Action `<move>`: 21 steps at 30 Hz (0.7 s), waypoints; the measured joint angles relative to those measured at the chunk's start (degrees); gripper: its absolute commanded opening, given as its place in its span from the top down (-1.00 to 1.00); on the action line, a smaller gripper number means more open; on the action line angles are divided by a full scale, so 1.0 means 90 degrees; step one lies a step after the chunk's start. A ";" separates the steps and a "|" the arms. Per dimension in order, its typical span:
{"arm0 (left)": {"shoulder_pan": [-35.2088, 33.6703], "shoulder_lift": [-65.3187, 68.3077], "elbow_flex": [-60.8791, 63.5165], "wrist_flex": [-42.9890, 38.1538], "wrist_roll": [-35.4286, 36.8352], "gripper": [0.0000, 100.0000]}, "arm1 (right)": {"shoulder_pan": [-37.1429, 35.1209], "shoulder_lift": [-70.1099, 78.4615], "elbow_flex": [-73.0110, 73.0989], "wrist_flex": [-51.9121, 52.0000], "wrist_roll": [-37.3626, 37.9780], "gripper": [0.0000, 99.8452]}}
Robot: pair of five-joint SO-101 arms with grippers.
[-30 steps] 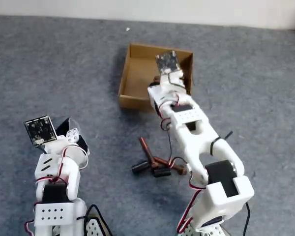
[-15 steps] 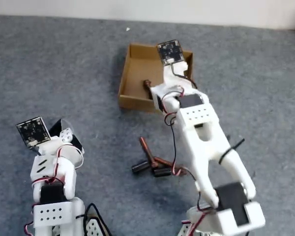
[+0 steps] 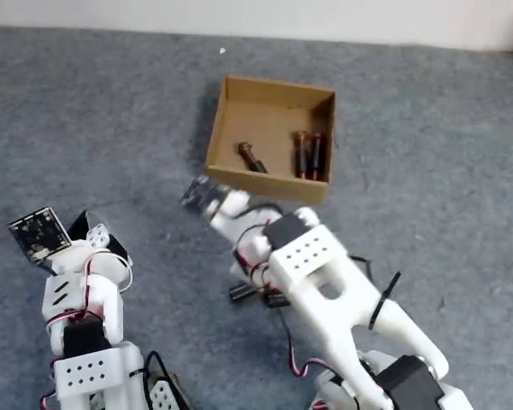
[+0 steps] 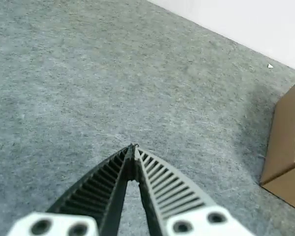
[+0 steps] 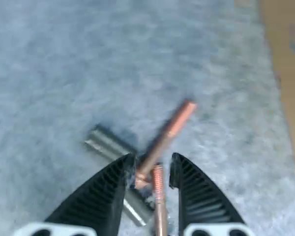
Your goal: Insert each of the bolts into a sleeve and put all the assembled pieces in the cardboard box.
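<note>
The cardboard box (image 3: pixel 269 90) stands on the grey carpet and holds three assembled bolt-and-sleeve pieces: one (image 3: pixel 250 157) at its left and two (image 3: pixel 308 155) side by side at its right. My right gripper (image 5: pixel 151 157) is open just above loose parts: two crossed copper bolts (image 5: pixel 166 133) and a grey sleeve (image 5: pixel 105 144). In the high view, dark sleeves (image 3: pixel 244 290) peek out beside the right arm. My left gripper (image 4: pixel 132 147) is shut and holds nothing, low over bare carpet, well left of the box (image 4: pixel 285 142).
Both arms' bases sit along the near edge of the carpet. The right arm's wrist (image 3: pixel 207 197) hangs just in front of the box's near wall. Open carpet lies left of and behind the box.
The right arm has pulled back from over the box to above the loose parts, leaving a piece in the box's left side. The left arm drifted slightly left.
</note>
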 measured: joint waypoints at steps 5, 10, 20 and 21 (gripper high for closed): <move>0.0000 0.0000 0.0000 0.0000 -0.0010 0.99 | -0.0420 0.0000 0.0117 0.0010 0.0762 0.78; 0.0000 0.0000 0.0000 0.0000 -0.0010 0.99 | -0.0567 0.0000 0.0137 0.0010 0.1260 0.78; 0.0000 0.0000 0.0000 0.0000 -0.0010 0.99 | -0.0586 0.1289 0.0078 -0.0039 0.1416 0.78; 0.0000 0.0000 0.0000 0.0000 -0.0010 0.99 | -0.0586 0.1377 0.0039 -0.0039 0.1416 0.78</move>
